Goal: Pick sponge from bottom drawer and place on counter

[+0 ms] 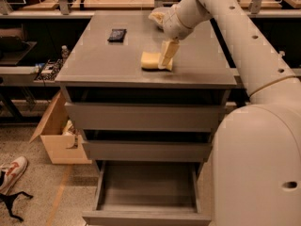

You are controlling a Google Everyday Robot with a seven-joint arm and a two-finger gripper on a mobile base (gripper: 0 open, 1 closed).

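1. The white, tubular robot arm [244,46] is extended from the right over the cabinet.
2. The wide, smooth grey counter [103,60] is seen above three grey drawers.
3. The shallow, handleless grey bottom drawer [146,187] is pulled out.
4. The pale yellow, soft rectangular sponge [150,60] is laid flat on the counter, near its front edge.
5. The yellowish padded gripper [165,62] is positioned at the sponge's right end, touching it; it is fully opened, and the sponge is not held.
6. A small flat black rectangle [117,34] is placed well apart, towards the counter's back left.
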